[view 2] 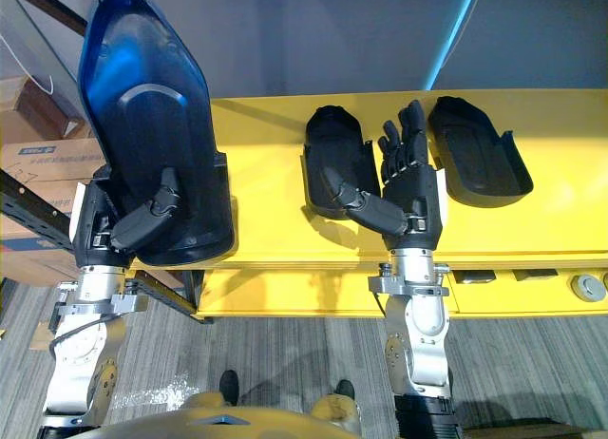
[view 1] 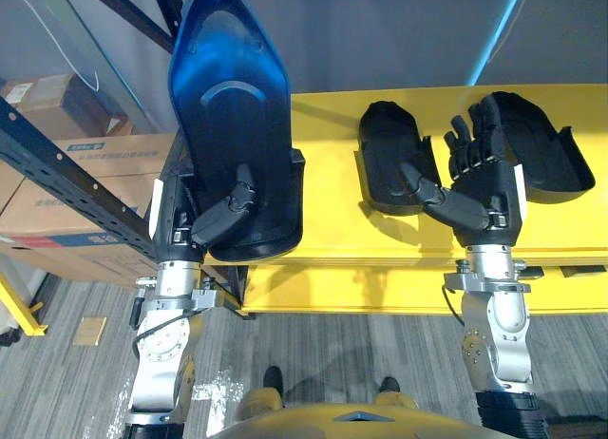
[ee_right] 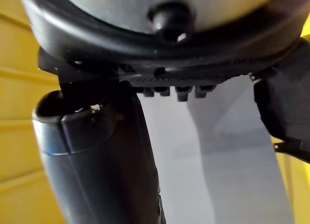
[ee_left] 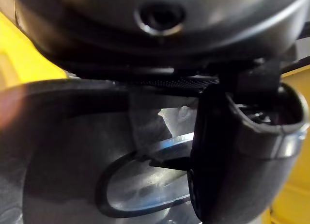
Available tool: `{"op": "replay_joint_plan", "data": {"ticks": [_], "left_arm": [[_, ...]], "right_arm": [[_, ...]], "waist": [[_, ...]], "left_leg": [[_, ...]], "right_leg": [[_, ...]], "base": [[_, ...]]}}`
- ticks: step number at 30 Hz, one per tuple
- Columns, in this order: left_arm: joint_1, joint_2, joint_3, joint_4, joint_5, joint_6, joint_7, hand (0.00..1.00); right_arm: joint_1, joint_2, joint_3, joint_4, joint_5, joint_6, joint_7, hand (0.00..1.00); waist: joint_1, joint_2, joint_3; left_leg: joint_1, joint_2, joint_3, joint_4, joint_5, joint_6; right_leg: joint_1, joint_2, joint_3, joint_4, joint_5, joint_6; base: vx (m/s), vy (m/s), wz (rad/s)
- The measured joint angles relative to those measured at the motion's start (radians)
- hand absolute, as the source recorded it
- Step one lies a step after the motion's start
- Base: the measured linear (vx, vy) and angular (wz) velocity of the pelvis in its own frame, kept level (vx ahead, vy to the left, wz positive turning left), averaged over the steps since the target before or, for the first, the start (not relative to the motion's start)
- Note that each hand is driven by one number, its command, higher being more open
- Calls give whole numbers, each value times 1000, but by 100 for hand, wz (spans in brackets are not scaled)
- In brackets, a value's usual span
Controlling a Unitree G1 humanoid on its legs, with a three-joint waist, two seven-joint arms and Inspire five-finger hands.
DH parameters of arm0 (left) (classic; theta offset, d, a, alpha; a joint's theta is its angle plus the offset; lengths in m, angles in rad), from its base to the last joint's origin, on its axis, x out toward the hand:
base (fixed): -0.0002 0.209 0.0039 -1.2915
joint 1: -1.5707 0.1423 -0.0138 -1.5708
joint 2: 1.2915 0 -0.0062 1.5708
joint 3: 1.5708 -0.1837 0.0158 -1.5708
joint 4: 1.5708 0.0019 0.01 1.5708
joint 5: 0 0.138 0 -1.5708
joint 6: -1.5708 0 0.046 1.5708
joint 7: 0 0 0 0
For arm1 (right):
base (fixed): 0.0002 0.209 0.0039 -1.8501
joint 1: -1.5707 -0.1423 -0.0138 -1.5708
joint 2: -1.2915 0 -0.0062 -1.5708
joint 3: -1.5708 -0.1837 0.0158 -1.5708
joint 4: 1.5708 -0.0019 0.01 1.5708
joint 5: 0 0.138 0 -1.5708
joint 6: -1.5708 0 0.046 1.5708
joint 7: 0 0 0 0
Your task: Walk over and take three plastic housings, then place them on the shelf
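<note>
My left hand (view 1: 223, 216) is shut on a large dark plastic housing (view 1: 228, 106) with a blue sheen, thumb (ee_left: 242, 151) curled over its inner face (ee_left: 97, 151). The housing is held tilted, its lower end over the left end of the yellow shelf (view 1: 332, 230). Two smaller black housings lie hollow side up on that shelf, one in the middle (view 2: 332, 159) and one further right (view 2: 480, 149). My right hand (view 2: 408, 187) hovers between them with its fingers straight, thumb (ee_right: 97, 156) spread, holding nothing.
Cardboard boxes (view 1: 38, 220) are stacked at the left behind a dark blue rack beam (view 1: 66, 182). The shelf's yellow front edge (view 2: 313, 292) runs across just ahead of me, with grey plank floor (view 1: 323, 344) below.
</note>
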Motion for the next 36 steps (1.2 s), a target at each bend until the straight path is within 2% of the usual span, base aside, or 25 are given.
{"op": "replay_joint_plan", "data": {"ticks": [5, 9, 13, 18, 21, 28, 30, 33, 34, 36], "left_arm": [[-93, 37, 51, 86, 39, 77, 40, 0], [-239, 97, 52, 264, 18, 146, 57, 0], [-350, 138, 41, 419, 13, 157, 64, 0], [-511, 166, 5, 553, -134, 158, 41, 0], [-565, 171, 3, 629, -156, 165, 36, 0], [-647, 208, 5, 703, -178, 251, 68, 0], [-661, 231, 5, 704, -178, 288, 65, 0], [-682, 240, 6, 723, -177, 299, 59, 0], [-693, 240, 7, 735, -176, 303, 58, 100], [-706, 246, 7, 747, -176, 305, 56, 100]], "right_arm": [[-1, -5, 11, 0, 19, 13, 23, 100], [-24, -54, 62, 0, 36, 51, 84, 100], [-54, -85, 113, 0, 33, 75, 119, 100], [-115, -116, 130, 0, 40, 95, 158, 100], [-170, -140, 170, 0, 40, 101, 161, 100], [-218, -164, 183, 0, 40, 143, 140, 100], [-217, -165, 186, -2, 39, 156, 139, 100], [-217, -170, 186, -4, 40, 159, 129, 100], [-218, -170, 186, -9, 40, 159, 128, 100], [-218, -170, 189, -20, 40, 159, 128, 100]], "waist": [[-8, 10, 6], [-18, 25, 19], [-35, 35, 30], [-43, 39, 73], [-62, 42, 97], [-63, 56, 153], [-64, 58, 155], [-62, 58, 156], [-62, 58, 156], [-62, 57, 161]], "left_leg": [[15, 0, 13, -46, 32, 0], [23, 1, 27, -69, 47, -1], [32, 0, 34, -84, 56, 0], [37, -1, 27, -103, 81, 0], [23, -2, 21, -105, 95, -1], [1, 0, 20, -105, 119, -3], [-10, 0, 21, -105, 123, -3], [-13, 0, 21, -105, 126, -1], [-15, 0, 21, -105, 127, -1], [-17, 0, 21, -102, 128, 0]], "right_leg": [[-27, 0, 17, 14, 2, 3], [-48, 0, 33, 28, 3, 4], [-52, 0, 42, 35, 3, 4], [-81, -6, 46, 92, -16, -3], [-121, -12, 50, 155, -43, -10], [-187, -17, 69, 243, -77, -23], [-201, -17, 71, 249, -78, -24], [-207, -18, 72, 259, -78, -24], [-211, -18, 72, 260, -78, -24], [-213, -19, 72, 262, -78, -24]], "base": [[-16, -6, -7], [-23, -3, -8], [-17, -2, -5], [-44, -3, 2], [-83, -13, 6], [-72, -26, -1], [-50, -16, 0], [0, 0, 0], [0, 0, 0], [0, 0, 0]]}}
